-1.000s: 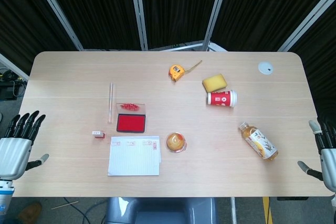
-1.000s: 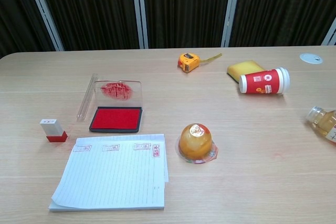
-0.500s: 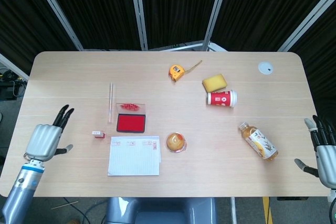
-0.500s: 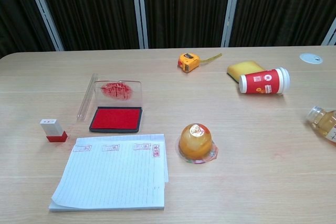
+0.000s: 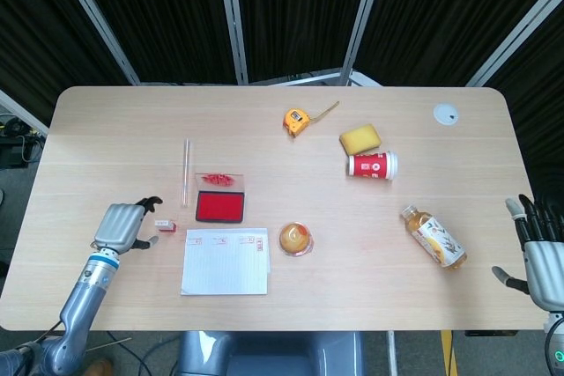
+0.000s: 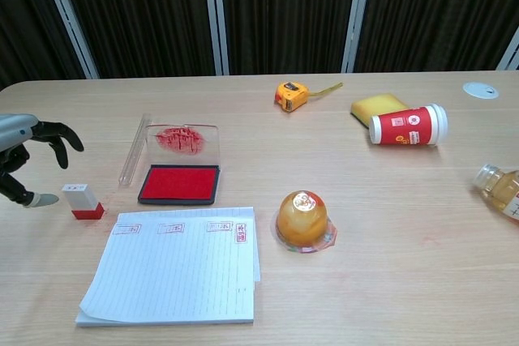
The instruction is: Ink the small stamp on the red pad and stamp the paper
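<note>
Left hand point(image 6: 24, 160) spread, empty, lower-left beside stamp point(image 6: 81, 201); looks like reach step; next, pinch it; right hand point(image 5: 539, 248) idle, spread.

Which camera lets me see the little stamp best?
The chest view: the small stamp looks big and clear, white on top, red below. In the head view it is only a tiny block beside the left hand.

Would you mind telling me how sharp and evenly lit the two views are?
Head view: even overhead light, faint shadows, small stamp tiny but sharp. Chest view: crisp, soft glare on the jelly cup; left hand cut off by the frame edge.
</note>
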You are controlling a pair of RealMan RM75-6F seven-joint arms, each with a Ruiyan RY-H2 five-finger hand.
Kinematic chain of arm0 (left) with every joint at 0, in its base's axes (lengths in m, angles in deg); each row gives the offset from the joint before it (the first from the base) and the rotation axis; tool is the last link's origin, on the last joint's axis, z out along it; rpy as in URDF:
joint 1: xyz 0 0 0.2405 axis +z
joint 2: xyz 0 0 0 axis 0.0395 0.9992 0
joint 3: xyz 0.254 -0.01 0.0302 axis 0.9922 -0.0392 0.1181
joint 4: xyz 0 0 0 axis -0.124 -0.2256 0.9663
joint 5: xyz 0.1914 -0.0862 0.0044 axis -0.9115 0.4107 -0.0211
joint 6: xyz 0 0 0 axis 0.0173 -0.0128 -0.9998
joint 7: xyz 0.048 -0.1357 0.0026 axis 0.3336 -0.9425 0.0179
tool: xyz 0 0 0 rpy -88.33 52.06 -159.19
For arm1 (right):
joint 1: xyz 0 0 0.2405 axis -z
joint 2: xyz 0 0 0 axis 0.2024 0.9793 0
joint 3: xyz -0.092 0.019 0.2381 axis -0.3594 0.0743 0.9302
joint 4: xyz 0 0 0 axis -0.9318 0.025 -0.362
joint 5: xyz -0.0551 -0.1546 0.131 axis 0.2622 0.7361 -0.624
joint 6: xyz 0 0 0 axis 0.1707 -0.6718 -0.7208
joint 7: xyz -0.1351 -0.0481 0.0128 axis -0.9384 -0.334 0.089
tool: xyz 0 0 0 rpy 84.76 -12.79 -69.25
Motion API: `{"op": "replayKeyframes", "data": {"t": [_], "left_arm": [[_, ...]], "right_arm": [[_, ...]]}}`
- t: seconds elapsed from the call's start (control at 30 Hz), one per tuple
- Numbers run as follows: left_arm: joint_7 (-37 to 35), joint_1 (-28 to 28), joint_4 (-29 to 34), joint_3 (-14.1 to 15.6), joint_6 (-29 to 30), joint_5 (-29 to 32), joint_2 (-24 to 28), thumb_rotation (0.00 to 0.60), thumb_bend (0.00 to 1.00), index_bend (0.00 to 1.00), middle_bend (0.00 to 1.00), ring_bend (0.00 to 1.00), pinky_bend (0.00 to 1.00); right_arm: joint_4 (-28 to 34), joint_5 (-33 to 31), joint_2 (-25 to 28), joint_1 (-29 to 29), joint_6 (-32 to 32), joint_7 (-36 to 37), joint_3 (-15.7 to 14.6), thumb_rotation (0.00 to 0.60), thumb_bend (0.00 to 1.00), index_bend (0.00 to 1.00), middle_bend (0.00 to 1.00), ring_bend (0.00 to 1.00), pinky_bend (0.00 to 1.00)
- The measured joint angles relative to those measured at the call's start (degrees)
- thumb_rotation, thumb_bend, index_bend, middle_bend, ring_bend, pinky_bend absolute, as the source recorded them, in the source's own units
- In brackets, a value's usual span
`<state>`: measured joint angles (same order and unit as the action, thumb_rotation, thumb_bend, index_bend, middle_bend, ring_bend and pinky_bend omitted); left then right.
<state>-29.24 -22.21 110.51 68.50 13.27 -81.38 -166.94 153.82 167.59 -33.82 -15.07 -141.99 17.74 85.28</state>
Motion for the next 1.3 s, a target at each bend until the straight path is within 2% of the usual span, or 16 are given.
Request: {"op": "replayKeyframes", "data": {"t": [0.37, 0.77, 0.9, 1.3], "left_arm": [[4.65, -2.01, -1.66, 0.69, 1.00, 2.02, -2.76, 0.600, 0.22, 0.31, 0.39, 0.86, 0.92], [1.67, -3.22, -7.55, 2.79, 0.43, -2.25, -4.66, 0.600, 0.22, 0.36, 0.41, 0.84, 0.91], [1.48, -3.59, -9.47, 2.95, 0.39, -2.61, -5.52, 0.600, 0.25, 0.37, 0.42, 0.84, 0.91], [2.11, -4.08, -11.04, 3.05, 0.78, -2.54, -6.24, 0.600, 0.27, 0.40, 0.45, 0.84, 0.91]], "right_arm": [[-0.41, -0.87, 0.82, 0.49, -0.23, 1.72, 0.13, 0.600, 0.00, 0.00, 0.00, 0.00, 0.00], [-0.58, -1.52, 1.30, 0.51, 0.04, 2.73, 0.35, 0.600, 0.00, 0.00, 0.00, 0.00, 0.00], [-0.67, -1.79, 1.32, 0.34, 0.40, 2.84, 0.43, 0.600, 0.00, 0.00, 0.00, 0.00, 0.00], [-0.26, -2.50, 1.83, 0.10, 1.37, 4.60, 0.54, 0.600, 0.00, 0.00, 0.00, 0.00, 0.00]]}}
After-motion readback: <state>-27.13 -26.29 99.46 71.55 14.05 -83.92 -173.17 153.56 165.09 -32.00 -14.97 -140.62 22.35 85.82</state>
